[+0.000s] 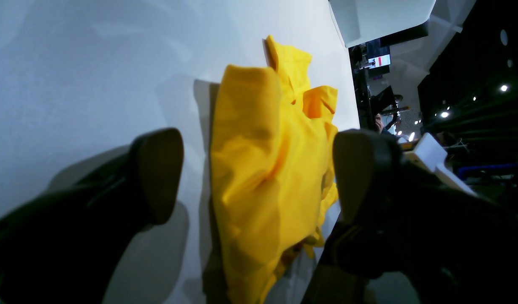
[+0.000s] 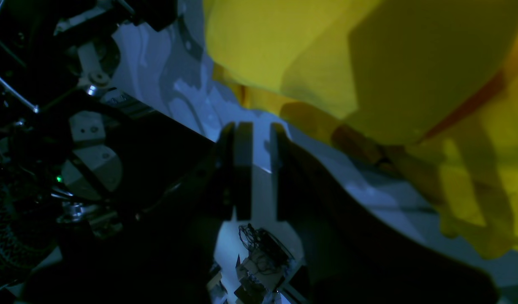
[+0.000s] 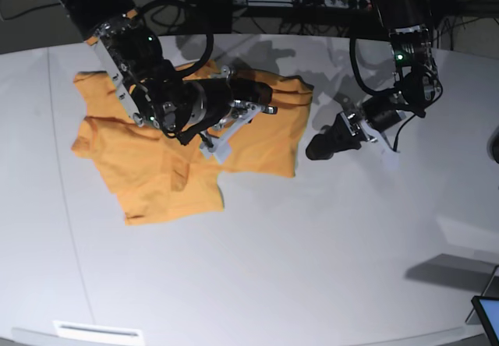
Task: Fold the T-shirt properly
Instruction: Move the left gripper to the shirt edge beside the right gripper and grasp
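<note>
Black left tool [image 1: 254, 177] gapes wide, empty, just beside the shirt's edge.
Rumpled orange-yellow thin-fabric T-shirt [image 3: 164, 171] lies on white bench [image 3: 312, 252]; right tool [image 2: 261, 169] hovers over it, nearly closed, gripping nothing.

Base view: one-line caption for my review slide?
Right gripper over the crumpled T-shirt; left gripper open beside it above the table.

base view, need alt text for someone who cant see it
An orange-yellow T-shirt lies rumpled and partly folded on a white table, seen from above. The right arm reaches over the shirt, its gripper well above the cloth, while the left gripper hangs beside the shirt's edge, off the fabric.
</note>
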`<state>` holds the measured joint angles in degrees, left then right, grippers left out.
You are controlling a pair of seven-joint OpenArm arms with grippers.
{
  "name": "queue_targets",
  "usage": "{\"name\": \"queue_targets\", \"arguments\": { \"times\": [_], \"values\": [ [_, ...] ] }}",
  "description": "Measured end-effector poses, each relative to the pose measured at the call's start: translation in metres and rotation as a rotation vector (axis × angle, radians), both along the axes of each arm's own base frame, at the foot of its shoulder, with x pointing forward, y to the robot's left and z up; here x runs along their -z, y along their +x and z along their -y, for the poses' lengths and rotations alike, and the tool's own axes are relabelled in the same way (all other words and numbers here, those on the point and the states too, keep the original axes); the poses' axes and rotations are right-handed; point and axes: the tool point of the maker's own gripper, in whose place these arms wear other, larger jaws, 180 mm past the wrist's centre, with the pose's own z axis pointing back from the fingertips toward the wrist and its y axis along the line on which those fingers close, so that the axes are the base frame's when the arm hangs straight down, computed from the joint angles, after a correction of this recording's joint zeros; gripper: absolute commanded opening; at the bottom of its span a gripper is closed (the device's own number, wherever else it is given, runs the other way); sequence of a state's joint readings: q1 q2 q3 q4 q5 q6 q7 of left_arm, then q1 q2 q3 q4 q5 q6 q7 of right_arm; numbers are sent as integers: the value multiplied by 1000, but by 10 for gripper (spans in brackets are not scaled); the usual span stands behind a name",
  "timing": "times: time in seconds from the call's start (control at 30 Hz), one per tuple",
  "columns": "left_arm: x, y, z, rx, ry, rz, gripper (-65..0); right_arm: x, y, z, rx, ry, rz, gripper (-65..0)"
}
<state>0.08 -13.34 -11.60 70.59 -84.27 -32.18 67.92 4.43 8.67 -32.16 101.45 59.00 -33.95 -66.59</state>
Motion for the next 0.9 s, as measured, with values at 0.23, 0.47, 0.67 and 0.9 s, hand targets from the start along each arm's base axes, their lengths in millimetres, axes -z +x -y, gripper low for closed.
{"name": "queue_targets", "arguments": {
  "times": [0.23,0.47,0.67,0.9],
  "values": [
    [-2,6,18,49,1,7,-106,-1,1,0,0,0,3,-576],
    [-2,8,44,112,-14,8,-106,-1,1,0,0,0,4,-576],
    [-1,13,47,91,-31,-29,-106,-1,2,0,1,-1,5,-576],
    [-3,13,81,184,-35,-28,-106,-1,2,0,1,1,4,-576]
  ]
}}
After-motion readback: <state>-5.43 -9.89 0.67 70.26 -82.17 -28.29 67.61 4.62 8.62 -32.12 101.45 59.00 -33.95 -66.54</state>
